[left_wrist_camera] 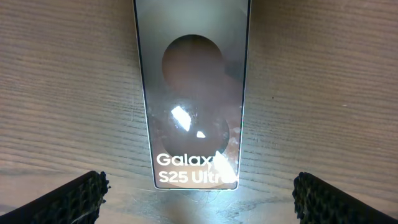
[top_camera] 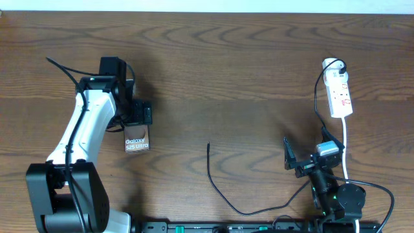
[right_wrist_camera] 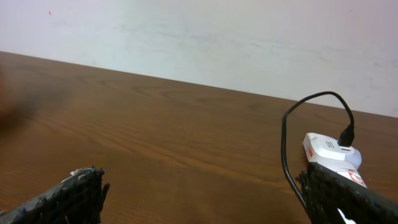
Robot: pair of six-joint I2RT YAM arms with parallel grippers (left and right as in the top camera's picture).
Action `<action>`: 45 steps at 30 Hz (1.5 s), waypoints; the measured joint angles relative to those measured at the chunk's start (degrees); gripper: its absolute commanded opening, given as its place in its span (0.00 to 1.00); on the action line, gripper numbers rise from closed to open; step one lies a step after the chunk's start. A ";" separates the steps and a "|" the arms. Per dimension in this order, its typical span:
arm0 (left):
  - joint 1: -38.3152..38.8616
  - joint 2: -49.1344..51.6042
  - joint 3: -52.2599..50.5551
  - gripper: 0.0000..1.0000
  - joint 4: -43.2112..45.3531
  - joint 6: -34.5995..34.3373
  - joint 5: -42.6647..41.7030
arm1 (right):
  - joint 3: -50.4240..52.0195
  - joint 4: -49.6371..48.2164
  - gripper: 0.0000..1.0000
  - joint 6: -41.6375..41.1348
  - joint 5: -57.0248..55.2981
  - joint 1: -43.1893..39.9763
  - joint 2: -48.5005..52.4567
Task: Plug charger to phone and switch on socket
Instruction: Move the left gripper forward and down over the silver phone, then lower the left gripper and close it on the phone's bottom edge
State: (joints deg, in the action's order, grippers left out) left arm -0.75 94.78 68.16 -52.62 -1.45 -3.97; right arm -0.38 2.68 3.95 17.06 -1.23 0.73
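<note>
- Left gripper (top_camera: 137, 116): in the left-centre of the overhead frame, directly over the middle of the phone. Its fingers are spread wide and hold nothing. In the left wrist view the two black ribbed fingertips (left_wrist_camera: 81, 198) sit in the bottom corners, well clear of the phone's edges.
- Phone (left_wrist_camera: 193, 93): lies flat on the table, screen upward, between the left fingers and touching neither. It has a glossy brownish-grey screen with a round mark and white "Galaxy S25 Ultra" lettering at its lower end. In the overhead frame only that lower end (top_camera: 136, 140) shows below the gripper.
- Right gripper (top_camera: 304, 162): in the lower right of the overhead frame. It is open and empty, with both fingers at the bottom corners of the right wrist view.
- Charger (top_camera: 217, 184): a thin black cable. Its free tip lies on bare wood at lower centre, well apart from the phone. The cable curves along the bottom edge, then rises on the right to a white adapter at the socket's upper end.
- Socket (top_camera: 340, 94): a white strip with red markings in the upper right, with a white cord trailing downward.
- Table (top_camera: 226, 65): dark wood grain.
</note>
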 measured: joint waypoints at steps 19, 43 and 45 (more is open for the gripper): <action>0.00 7.56 -0.11 0.98 2.80 0.00 0.00 | 0.00 0.00 0.99 0.00 0.00 0.00 0.00; 0.00 13.94 -0.11 0.98 8.55 0.00 0.02 | 0.00 0.00 0.99 0.02 0.00 0.00 0.00; 0.00 13.94 -0.11 0.98 9.11 0.00 0.00 | 0.00 0.00 0.99 0.00 0.00 0.00 0.00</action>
State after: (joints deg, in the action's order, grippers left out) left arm -0.75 108.73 68.05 -43.51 -1.45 -3.97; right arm -0.38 2.68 3.95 17.06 -1.23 0.73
